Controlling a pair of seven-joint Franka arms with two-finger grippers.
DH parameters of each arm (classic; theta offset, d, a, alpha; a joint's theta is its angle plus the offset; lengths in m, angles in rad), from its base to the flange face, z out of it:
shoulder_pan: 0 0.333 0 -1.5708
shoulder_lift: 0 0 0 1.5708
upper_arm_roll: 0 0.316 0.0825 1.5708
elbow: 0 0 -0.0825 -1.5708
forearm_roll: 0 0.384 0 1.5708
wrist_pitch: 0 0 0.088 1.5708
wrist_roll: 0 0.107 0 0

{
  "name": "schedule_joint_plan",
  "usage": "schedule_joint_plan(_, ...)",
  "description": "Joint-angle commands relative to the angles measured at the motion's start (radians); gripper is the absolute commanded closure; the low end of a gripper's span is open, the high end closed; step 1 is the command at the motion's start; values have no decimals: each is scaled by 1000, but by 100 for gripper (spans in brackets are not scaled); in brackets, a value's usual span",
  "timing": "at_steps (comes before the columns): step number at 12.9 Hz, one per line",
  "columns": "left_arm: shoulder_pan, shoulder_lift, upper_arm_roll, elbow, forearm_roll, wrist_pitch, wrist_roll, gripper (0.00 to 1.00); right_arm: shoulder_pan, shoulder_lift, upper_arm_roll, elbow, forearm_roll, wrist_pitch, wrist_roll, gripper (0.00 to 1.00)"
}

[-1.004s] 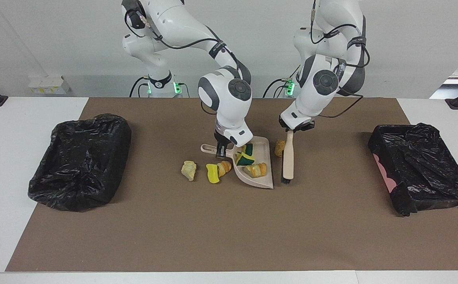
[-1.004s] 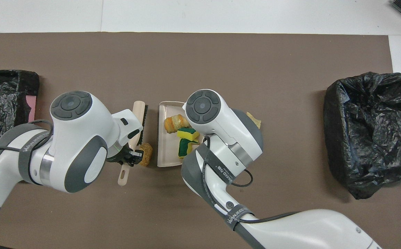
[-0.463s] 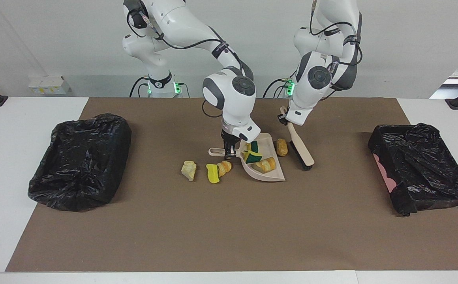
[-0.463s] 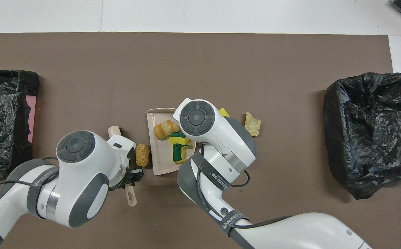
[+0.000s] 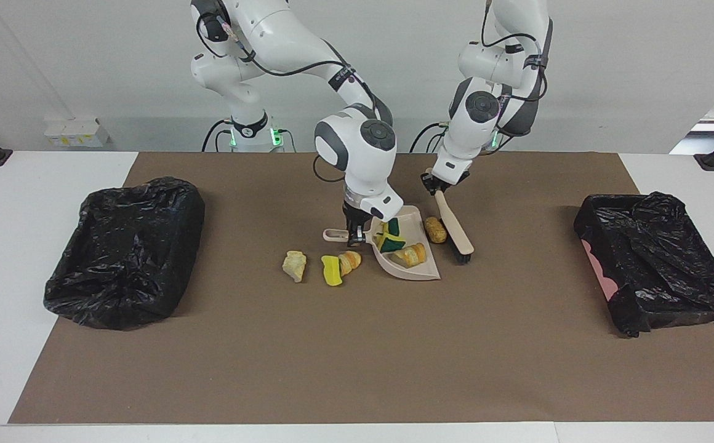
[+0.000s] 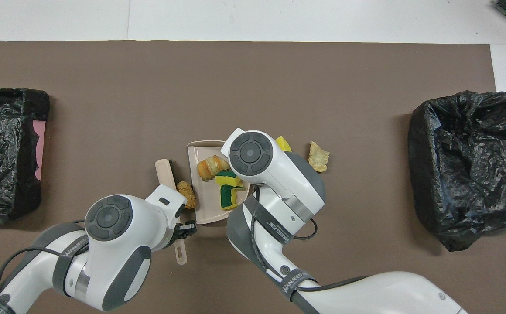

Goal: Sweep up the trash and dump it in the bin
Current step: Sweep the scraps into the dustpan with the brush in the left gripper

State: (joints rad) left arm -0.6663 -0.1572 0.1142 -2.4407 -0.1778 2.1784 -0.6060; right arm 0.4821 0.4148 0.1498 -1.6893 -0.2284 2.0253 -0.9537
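Observation:
The beige dustpan (image 5: pixel 426 271) (image 6: pixel 205 207) lies mid-mat with green-and-yellow sponge bits (image 5: pixel 388 239) (image 6: pixel 227 196) and a bread chunk (image 5: pixel 412 254) (image 6: pixel 211 167) in it. My right gripper (image 5: pixel 352 234) is shut on its handle; the arm hides it in the overhead view. My left gripper (image 5: pixel 437 186) (image 6: pixel 186 229) is shut on the handle of the tilted brush (image 5: pixel 453 224) (image 6: pixel 165 171). One tan chunk (image 5: pixel 435 229) (image 6: pixel 187 194) lies between brush and pan. More trash lies beside the pan toward the right arm's end: a bread bit (image 5: pixel 350 261), a yellow sponge (image 5: pixel 331 270) (image 6: pixel 283 143) and a pale chunk (image 5: pixel 294 265) (image 6: pixel 318 156).
A bin lined with a black bag (image 5: pixel 126 249) (image 6: pixel 466 165) stands at the right arm's end of the brown mat. Another black-lined bin (image 5: pixel 658 261) (image 6: pixel 4 148) stands at the left arm's end. White table borders the mat.
The left arm drew back and tilted the brush, swinging its head out, then in against the tan chunk. The right arm turned the dustpan's mouth toward that chunk.

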Motion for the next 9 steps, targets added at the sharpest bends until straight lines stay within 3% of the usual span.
schedule_joint_plan(1,-53,-1,13,11,-61,21,55,100,-13,-28,13,-59,0,67,47,100)
schedule_joint_plan(5,-93,50,15,100,-63,5,19,100,-55,-24,16,-79,11,111,18,100)
schedule_joint_plan(9,-62,19,25,124,-37,-147,12,100,-69,-36,14,-66,63,101,-25,100)
